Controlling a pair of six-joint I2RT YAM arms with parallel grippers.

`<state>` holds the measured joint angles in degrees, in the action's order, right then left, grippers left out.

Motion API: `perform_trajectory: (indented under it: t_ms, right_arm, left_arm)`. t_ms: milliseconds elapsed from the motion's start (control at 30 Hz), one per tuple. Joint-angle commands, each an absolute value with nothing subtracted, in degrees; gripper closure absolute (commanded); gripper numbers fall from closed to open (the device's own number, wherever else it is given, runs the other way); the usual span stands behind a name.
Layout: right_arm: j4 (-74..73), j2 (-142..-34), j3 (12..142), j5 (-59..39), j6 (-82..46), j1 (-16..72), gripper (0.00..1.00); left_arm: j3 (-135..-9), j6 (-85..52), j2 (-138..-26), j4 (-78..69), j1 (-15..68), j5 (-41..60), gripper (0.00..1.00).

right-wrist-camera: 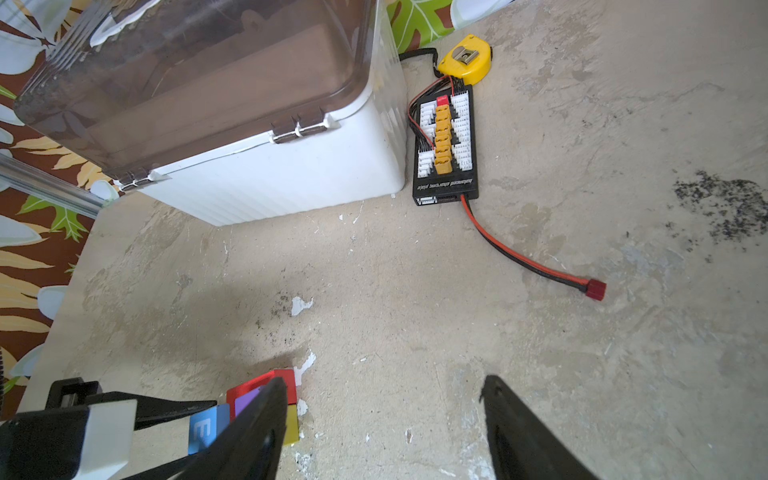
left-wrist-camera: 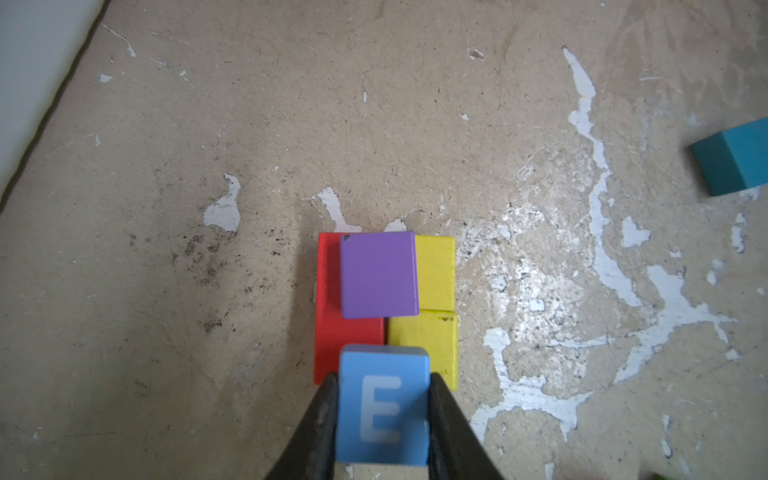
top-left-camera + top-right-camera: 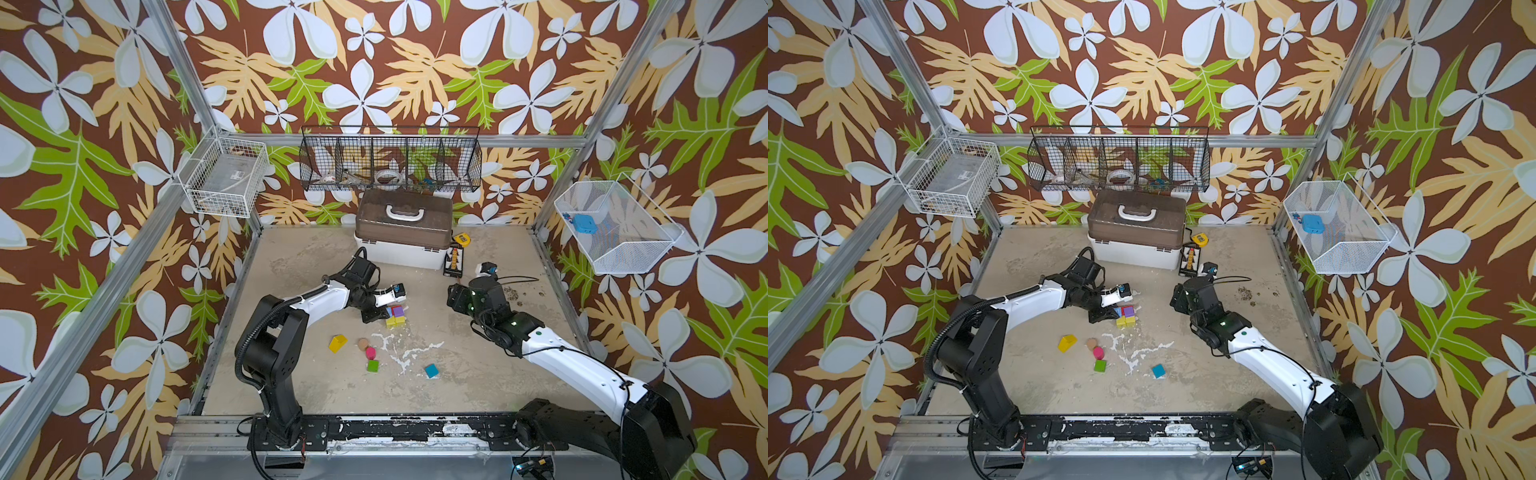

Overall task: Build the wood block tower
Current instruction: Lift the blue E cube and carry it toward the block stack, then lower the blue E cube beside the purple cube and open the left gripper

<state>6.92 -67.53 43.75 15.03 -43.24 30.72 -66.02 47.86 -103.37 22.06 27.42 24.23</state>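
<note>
While the left fingers (image 2: 320,428) pinch a smooth, square-faced blue "E" cube (image 2: 382,407), the right fingers (image 1: 523,428) stand spread.

Charging board (image 1: 446,145) right of box (image 1: 270,178), seemingly touching; block stack (image 3: 397,316) before them, lettered cube (image 2: 382,409) above it.

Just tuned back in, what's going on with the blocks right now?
The left hand is shut on a blue E block, holding it at the edge of the started tower: a red block and two yellow blocks with a purple cube on top. The right hand is open and empty, apart from the pile. A yellow wedge, tan cylinder, pink cylinder, green cube and teal cube lie loose on the table.
</note>
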Motion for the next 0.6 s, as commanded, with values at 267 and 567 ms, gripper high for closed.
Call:
perform_trajectory:
  t_ms: [267, 567]
  right_arm:
    - [6.68, -67.33, 44.30, 15.40, -43.35, 30.81, 0.26]
    - [6.75, -67.31, 44.24, 15.33, -43.33, 30.71, 0.26]
  left_arm:
    - [-67.68, 45.79, -105.56, 22.17, 27.69, 24.39, 1.00]
    - [-67.54, 46.40, -105.38, 22.56, 27.87, 25.11, 0.99]
